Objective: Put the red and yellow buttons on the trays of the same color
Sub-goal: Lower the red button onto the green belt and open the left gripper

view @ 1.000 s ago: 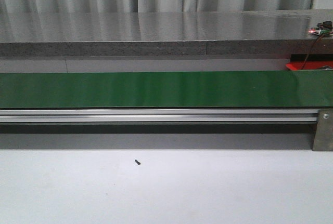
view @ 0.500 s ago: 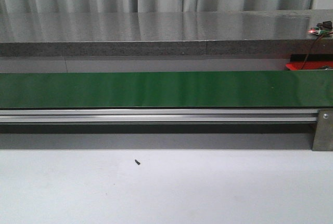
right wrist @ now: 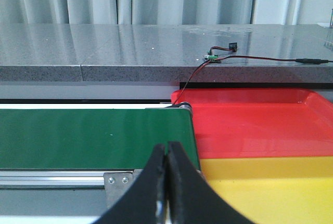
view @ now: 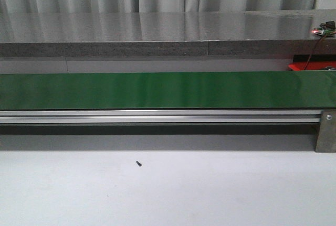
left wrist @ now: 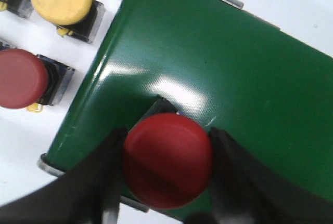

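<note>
Left gripper (left wrist: 165, 174) jaws snug against a red button (left wrist: 167, 159) over the green belt (left wrist: 229, 83) — right gripper (right wrist: 167, 182) fully closed, empty.

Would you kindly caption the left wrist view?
Left gripper closed around a red button over the green belt.

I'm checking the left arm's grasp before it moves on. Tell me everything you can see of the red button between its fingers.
The red button has a round, smooth, matte domed cap, plastic by its look, seen from above. A corner of its dark square base shows past the cap. It sits over the end of the green conveyor belt; whether it rests on it cannot be told. The left gripper has a dark finger against each side of the cap. Nothing else touches it.
</note>
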### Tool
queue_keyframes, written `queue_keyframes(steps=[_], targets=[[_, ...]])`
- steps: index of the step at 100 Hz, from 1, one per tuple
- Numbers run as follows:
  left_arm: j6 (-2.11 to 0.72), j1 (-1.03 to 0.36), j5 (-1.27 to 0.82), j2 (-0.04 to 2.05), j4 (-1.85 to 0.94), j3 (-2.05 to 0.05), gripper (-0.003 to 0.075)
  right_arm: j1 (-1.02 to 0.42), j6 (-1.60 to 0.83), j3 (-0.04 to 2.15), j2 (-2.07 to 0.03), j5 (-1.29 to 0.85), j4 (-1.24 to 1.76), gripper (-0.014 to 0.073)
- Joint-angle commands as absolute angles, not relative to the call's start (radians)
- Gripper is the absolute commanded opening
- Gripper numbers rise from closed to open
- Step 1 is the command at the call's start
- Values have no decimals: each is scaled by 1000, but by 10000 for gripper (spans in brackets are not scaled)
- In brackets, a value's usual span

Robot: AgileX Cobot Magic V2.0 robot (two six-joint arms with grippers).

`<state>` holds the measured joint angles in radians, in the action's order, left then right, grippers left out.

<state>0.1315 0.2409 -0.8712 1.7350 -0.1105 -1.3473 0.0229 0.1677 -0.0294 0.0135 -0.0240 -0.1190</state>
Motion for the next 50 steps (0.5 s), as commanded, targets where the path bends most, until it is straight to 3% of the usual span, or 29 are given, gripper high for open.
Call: queue_keyframes(steps=[1,20,25,50], targets=[[129,235,-832,1697,-136,-1383,192,27,167,-11,28,50,-127,-57],[110,235,-830,1682,-167,-1383,543,27,167,-11,28,50,-127,-57],[110,235,-826,1669,-176,-1383,597,27,167,-11,28,50,-127,-57],[110,251,-817,1519,-183,-1383,608,27,167,-11,28,50,-127,-57]])
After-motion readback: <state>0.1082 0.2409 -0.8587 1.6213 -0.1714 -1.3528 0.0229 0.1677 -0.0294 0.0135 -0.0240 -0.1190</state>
